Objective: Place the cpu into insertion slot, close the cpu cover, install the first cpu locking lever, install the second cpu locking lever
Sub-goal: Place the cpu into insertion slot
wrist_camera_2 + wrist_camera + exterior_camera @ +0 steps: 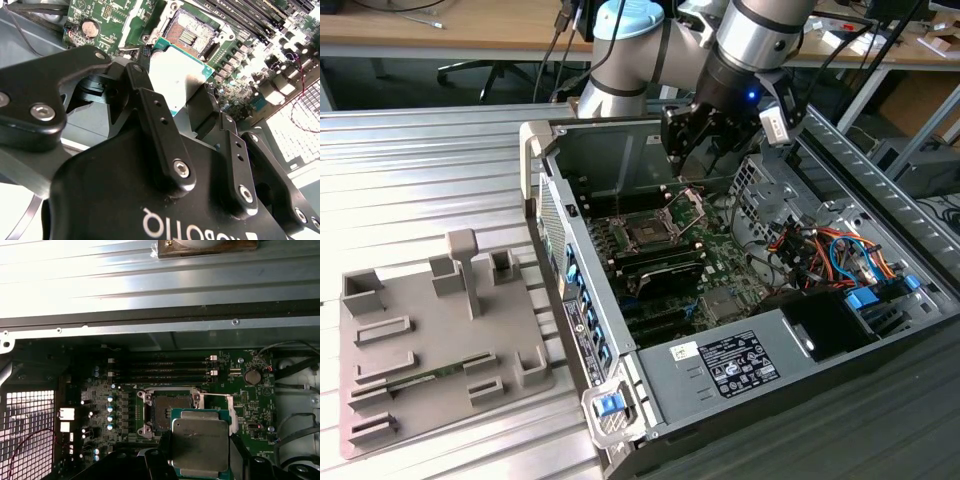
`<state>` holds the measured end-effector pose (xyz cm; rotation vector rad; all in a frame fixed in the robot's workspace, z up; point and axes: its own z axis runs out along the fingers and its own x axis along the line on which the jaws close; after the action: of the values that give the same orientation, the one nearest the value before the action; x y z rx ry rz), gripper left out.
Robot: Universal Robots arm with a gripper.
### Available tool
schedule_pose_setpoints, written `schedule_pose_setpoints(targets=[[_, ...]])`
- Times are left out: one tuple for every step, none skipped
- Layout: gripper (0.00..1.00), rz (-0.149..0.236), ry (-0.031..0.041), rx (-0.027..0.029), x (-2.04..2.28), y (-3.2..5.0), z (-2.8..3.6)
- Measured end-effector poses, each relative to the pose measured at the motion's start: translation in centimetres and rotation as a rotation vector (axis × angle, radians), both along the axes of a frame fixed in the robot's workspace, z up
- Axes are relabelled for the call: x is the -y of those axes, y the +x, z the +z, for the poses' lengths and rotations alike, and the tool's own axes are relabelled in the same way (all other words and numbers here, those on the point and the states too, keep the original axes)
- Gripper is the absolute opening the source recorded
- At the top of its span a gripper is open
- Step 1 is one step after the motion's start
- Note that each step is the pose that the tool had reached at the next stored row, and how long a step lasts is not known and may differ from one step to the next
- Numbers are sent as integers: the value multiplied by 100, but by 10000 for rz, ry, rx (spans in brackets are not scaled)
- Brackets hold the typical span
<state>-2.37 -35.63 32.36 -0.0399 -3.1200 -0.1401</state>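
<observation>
My gripper (693, 138) hangs inside the open computer case, above the motherboard, and is shut on the cpu (200, 442). The cpu is a flat square chip with a grey metal top and a green rim, and its bright face (175, 80) sits between the two black fingers (150, 100). The insertion slot (167, 407) lies bare and open on the board a little beyond the chip, also visible as the dark square socket (646, 234). The cpu cover (692, 206), a thin silver frame, stands tilted up at the socket's far edge. The chip is held apart from the socket, in the air.
A grey fixture plate (440, 340) with several holders lies on the ribbed table at the exterior view's left. Inside the case are memory slots (160, 367), a coin battery (252, 376), the power supply (740, 365) and coloured cables (820, 250). The case wall (535, 165) rises beside the board.
</observation>
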Motion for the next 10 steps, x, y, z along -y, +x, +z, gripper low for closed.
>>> schedule_pose_setpoints(targets=[[54, 0, 0, 0, 0, 0, -2], [54, 0, 0, 0, 0, 0, -5], [54, 0, 0, 0, 0, 0, -7], [54, 0, 0, 0, 0, 0, -10], [54, 0, -1, 0, 0, 0, -14], [54, 0, -1, 0, 0, 0, -18], [54, 0, -1, -1, 0, 0, -21], [54, 0, 0, 0, 0, 0, -23], [54, 0, 0, 0, 0, 0, -27], [54, -1, -1, 0, 0, 0, -29]])
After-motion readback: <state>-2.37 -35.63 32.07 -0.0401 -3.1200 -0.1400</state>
